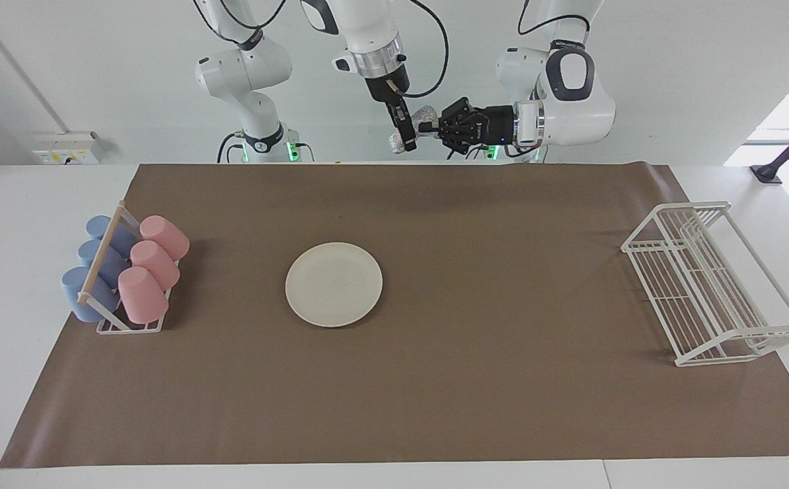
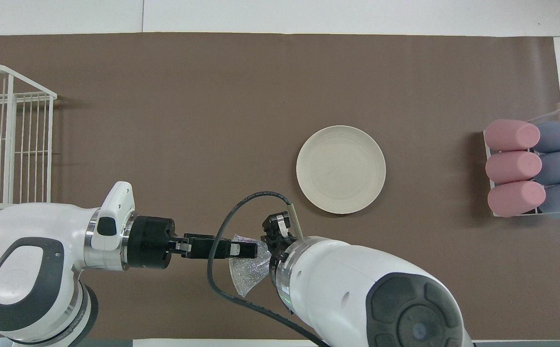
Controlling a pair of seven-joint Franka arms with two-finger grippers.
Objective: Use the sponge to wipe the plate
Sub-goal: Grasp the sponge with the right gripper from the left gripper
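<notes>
A wire cup rack at the right arm's end of the tabletop holds pink and blue cups; the white wire dish rack stands at the left arm's end. The plate lies between them. Raised above the robots' edge of the mat, the left hand pinches the sponge; the right hand touches it, grip unclear.

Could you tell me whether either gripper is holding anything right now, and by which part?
The left gripper pinches the sponge at its upper edge; the right gripper is at it too.
</notes>
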